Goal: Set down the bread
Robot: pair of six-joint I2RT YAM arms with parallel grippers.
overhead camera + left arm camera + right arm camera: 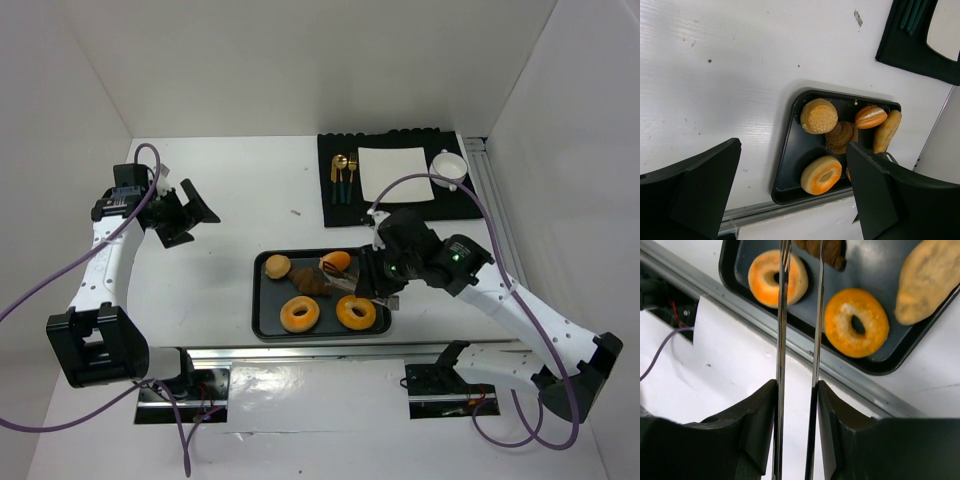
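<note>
The right claw [796,390] is clamped on a pair of metal tongs [781,315]. The two thin blades pass between its fingers, and a narrow gap stays between the blades. From the claw the blades point forward over the black tray [262,322]. At the far end of the blades lies the brown bread [305,283]; I cannot tell if the blades touch it. The pale ring bread [760,277] lies just left of the blades, partly under them. The orange ring bread [856,322] lies just to their right. The long loaf [930,280] is further right of the claw, at the edge of the tray. The left claw [794,150] is well apart from the right one, with its fingers wide apart and nothing between them.
</note>
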